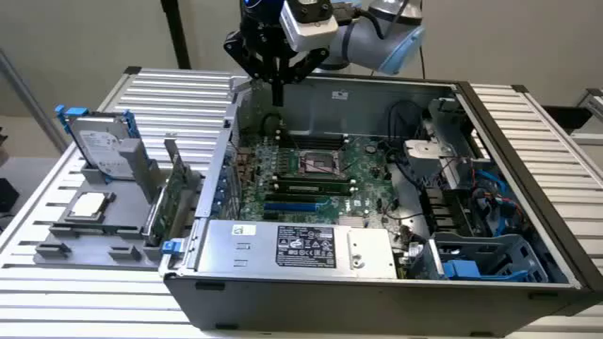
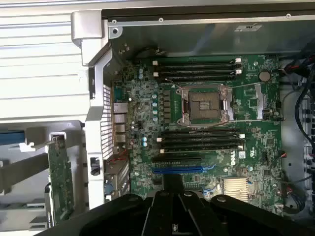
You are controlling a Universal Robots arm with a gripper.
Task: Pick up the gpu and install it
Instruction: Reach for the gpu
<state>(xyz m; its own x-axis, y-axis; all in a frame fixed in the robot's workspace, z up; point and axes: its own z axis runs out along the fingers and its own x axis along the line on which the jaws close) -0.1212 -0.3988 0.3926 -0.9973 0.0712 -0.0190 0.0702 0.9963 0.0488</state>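
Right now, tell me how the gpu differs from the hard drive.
The gpu is a thin green board; the hard drive is a thicker silver block with blue rails. The gpu stands closer to the case, the hard drive farther out. Both sit in the grey holder.

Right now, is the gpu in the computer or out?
Out. The gpu stands on edge in the grey holder beside the open case.

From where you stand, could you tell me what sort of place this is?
Probably a PC-assembly workbench: an open desktop case with its Dell motherboard exposed, beside a rack holding the gpu, a hard drive and a CPU.
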